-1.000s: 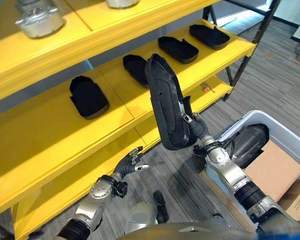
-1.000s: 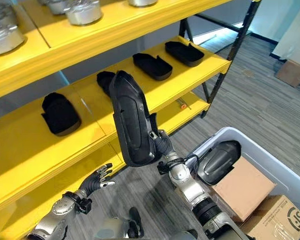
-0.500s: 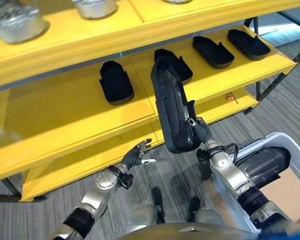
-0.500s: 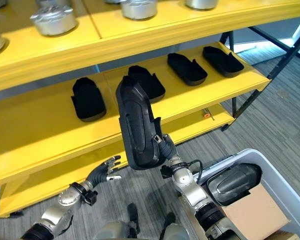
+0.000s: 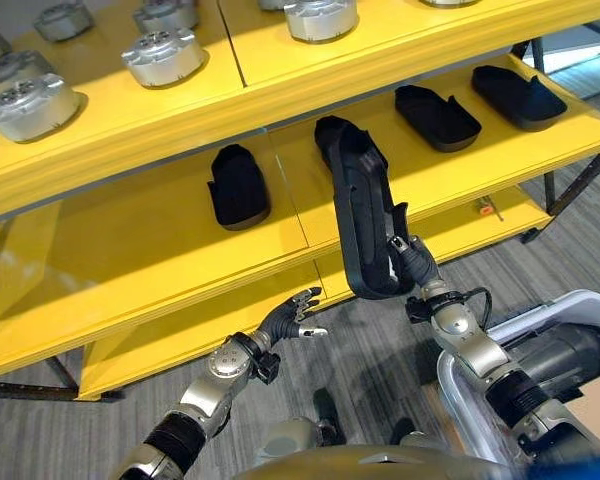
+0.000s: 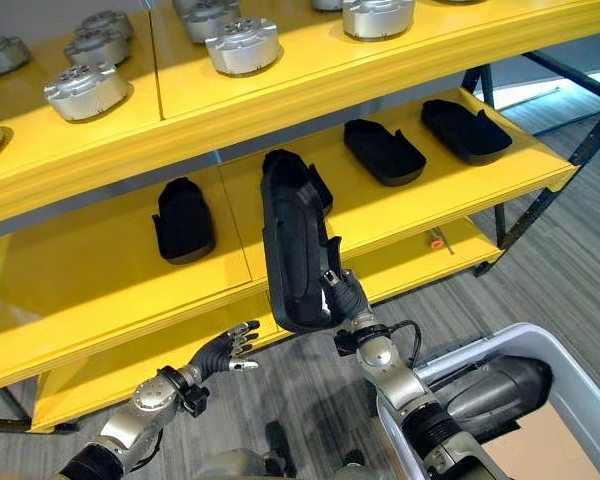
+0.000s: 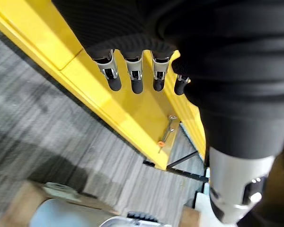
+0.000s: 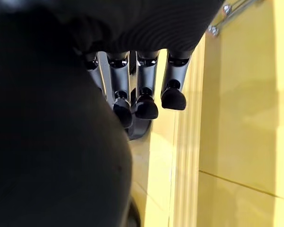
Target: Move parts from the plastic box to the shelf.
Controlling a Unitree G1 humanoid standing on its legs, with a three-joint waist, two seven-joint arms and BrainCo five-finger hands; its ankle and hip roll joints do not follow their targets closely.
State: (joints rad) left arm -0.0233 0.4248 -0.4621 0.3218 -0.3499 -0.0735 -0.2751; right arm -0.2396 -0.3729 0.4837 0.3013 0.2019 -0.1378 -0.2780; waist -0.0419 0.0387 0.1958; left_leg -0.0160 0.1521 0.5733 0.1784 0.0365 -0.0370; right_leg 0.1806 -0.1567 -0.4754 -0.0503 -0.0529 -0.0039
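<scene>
The long black plastic part (image 5: 363, 222) stands upright before the yellow shelf (image 5: 160, 250), its lower end gripped by the right hand (image 5: 412, 268); the left hand (image 5: 292, 318) hovers low, fingers relaxed.

Silver round metal housings (image 6: 242, 44) sit in rows on the top tier. A small orange-handled tool (image 5: 485, 208) lies on the lowest tier, toward the right. Grey striped carpet (image 5: 360, 345) below. Brown cardboard box (image 6: 555, 455) at lower right.

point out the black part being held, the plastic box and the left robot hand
black part (image 5: 360, 215): left eye view, mid body
plastic box (image 6: 500, 337): right eye view, near rim
left robot hand (image 5: 285, 320): left eye view, palm
</scene>
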